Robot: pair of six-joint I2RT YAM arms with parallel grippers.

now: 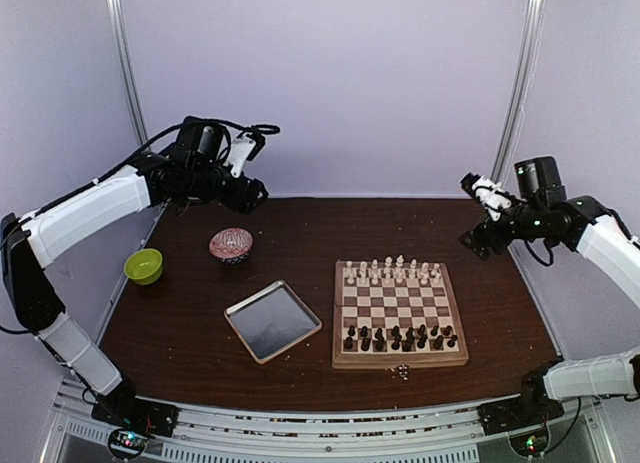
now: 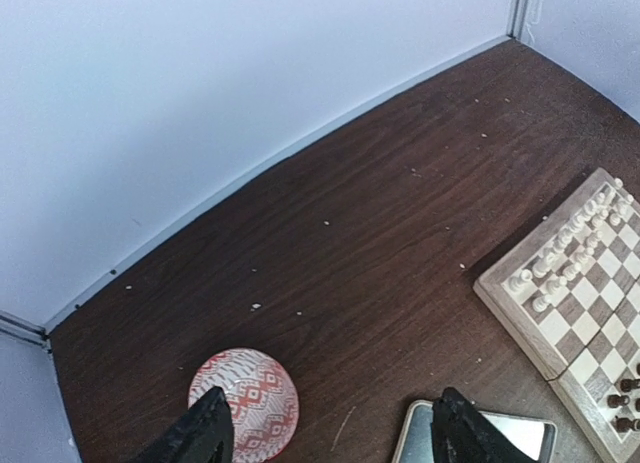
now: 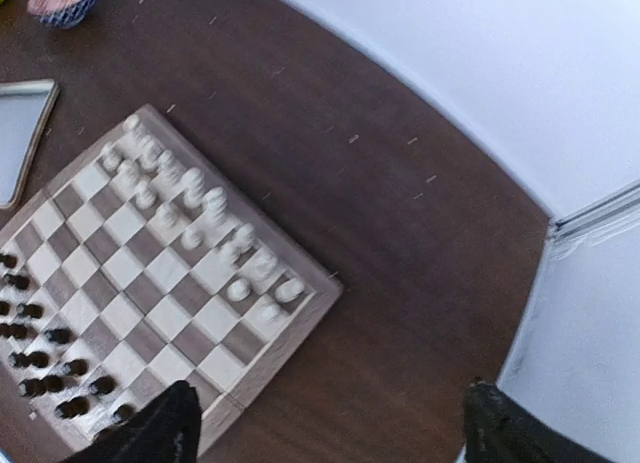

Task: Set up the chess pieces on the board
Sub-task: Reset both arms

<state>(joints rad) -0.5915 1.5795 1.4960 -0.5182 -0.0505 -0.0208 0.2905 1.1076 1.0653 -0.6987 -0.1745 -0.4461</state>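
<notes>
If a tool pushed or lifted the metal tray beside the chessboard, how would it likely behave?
The metal tray looks thin and stiff, so it is probably light and rigid. It lies flat on the dark table, so a push would likely slide or spin it rather than tip it. Its low rim and shiny surface may make a grip slip.

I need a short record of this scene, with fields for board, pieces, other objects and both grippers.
board: flat, right of table centre
cream pieces: on its far two rows
dark pieces: on its near two rows
silver tray: left of board
bowls: patterned bowl, green bowl, far left
left gripper: open, raised, empty
right gripper: open, raised, empty
</notes>
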